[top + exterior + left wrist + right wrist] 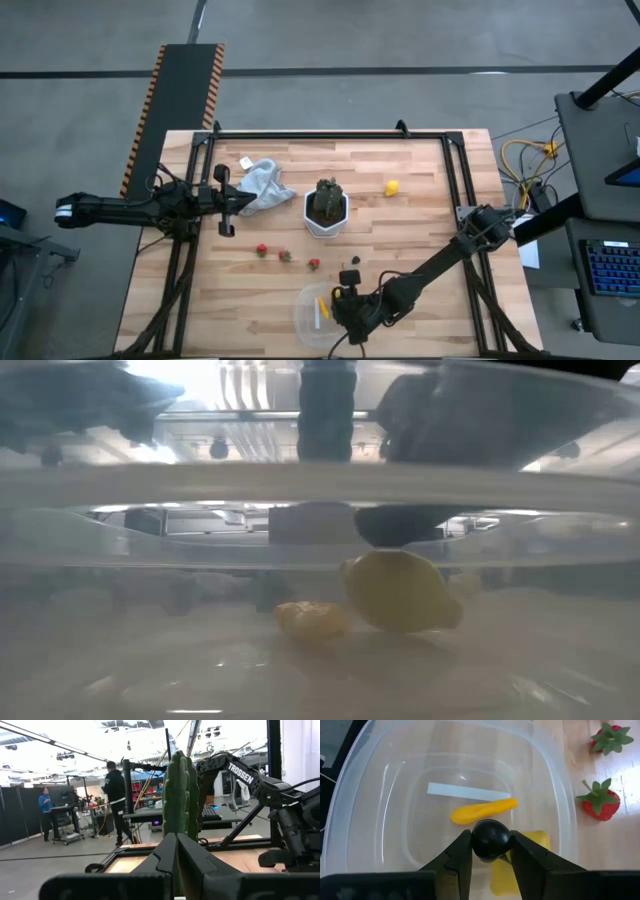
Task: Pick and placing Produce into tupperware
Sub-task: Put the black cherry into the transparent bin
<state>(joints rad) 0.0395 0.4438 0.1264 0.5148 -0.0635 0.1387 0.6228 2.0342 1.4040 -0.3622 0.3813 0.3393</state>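
The clear tupperware tub sits near the table's near edge. Inside it lie a thin yellow piece and a yellow lemon-like fruit. My right gripper hangs over the tub, shut on a dark purple berry. Three strawberries rest on the wood left of it, and two of them show in the right wrist view. Another dark berry and a yellow lemon lie farther off. My left gripper waits shut at the table's left. My right gripper pinches the dark purple berry between its two fingers, one on either side of the round fruit. The fingers come from above, pointing down into the tub. The berry is lifted clear, above the tub's floor and the yellow fruits.
A white hexagonal pot with a dark green spiky plant stands mid-table. A crumpled grey cloth lies by my left gripper. A white strip is on the tub's floor. People stand in the room beyond.
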